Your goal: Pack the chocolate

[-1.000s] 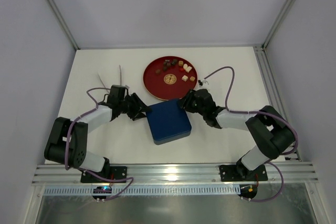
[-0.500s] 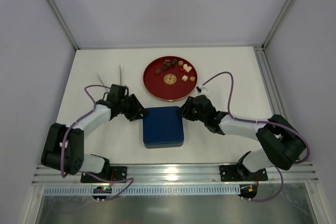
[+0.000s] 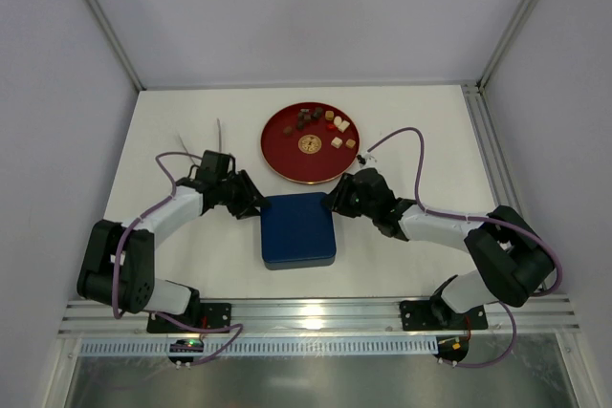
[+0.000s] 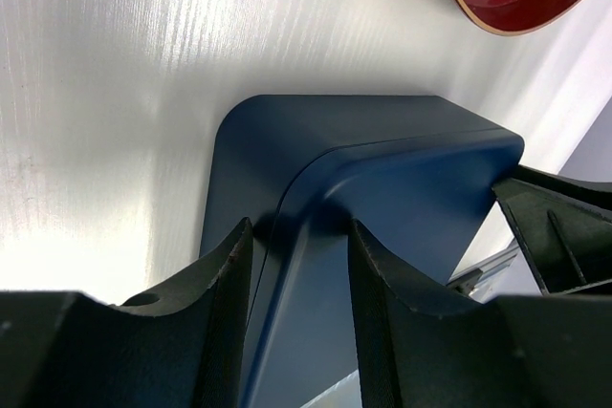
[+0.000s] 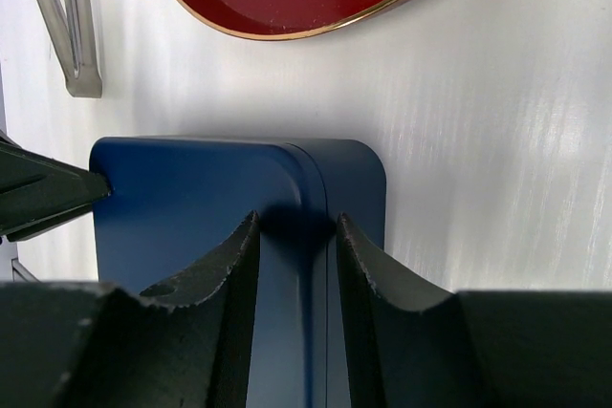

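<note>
Brown, cream and a few reddish pieces of chocolate (image 3: 320, 122) lie loose on the far half of a round red plate (image 3: 282, 155), none of them packed yet. A flat gold emblem (image 3: 308, 144) sits at the plate's centre. The plate stands at 12 o'clock from a dark blue box (image 3: 298, 231), just beyond its far edge and apart from it.

The box rests flat on the white desk (image 3: 430, 121). The wrist views show a seam down its side, so the lid appears to be on.

The left claw (image 3: 253, 205) is at the box's 10 o'clock corner and the right claw (image 3: 335, 200) at its 2 o'clock corner. Each is about half closed, with a box corner between its fingers and the fingers against the blue surface. How firm the hold is I cannot tell.

Judging by this, the step in hand is handling the closed box, before any chocolate goes in. The next move likely calls for getting the lid off while the base stays flat.

Metal tongs (image 3: 219, 131) lie on the desk at 9 o'clock from the plate.

No brand, label or writing can be read; the emblem's pattern is too small to make out.
</note>
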Controlling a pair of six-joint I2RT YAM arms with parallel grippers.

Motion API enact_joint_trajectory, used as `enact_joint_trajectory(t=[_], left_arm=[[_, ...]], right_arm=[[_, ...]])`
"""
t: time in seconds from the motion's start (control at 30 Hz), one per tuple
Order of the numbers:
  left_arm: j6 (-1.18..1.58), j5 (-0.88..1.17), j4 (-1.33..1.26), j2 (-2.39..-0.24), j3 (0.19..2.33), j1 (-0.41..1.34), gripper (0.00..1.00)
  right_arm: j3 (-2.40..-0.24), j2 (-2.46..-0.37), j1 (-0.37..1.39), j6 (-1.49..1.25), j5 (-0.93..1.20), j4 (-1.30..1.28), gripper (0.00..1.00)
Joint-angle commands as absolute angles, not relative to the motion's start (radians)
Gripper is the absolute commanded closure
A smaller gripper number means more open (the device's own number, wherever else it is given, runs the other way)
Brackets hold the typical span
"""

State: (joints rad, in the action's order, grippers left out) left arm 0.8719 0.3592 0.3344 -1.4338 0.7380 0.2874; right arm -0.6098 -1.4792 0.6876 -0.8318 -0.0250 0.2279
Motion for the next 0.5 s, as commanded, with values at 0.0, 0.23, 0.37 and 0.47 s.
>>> enact_joint_trajectory(t=[0.0,0.23,0.37,0.47], left_arm=[[0.787,0.167,0.543,-1.54,0.664,0.305,0.6],[0.781,0.143,0.569,-1.566,0.675,0.304,0.59],[0.784,0.114,0.574,-1.604,0.672,0.305,0.61],[0.798,0.121,0.557,-1.641,0.658,0.307,0.66]], right_arm=[[-0.52,-1.572,0.701,-0.744,-0.014,-0.11,0.66],[-0.502,-1.559,0.7,-0.744,0.034,-0.08,0.67],[-0.445,-1.577,0.701,-0.776,0.044,-0.006,0.69],[-0.404,-1.614,0.701,-0.799,0.063,0.089,0.71]])
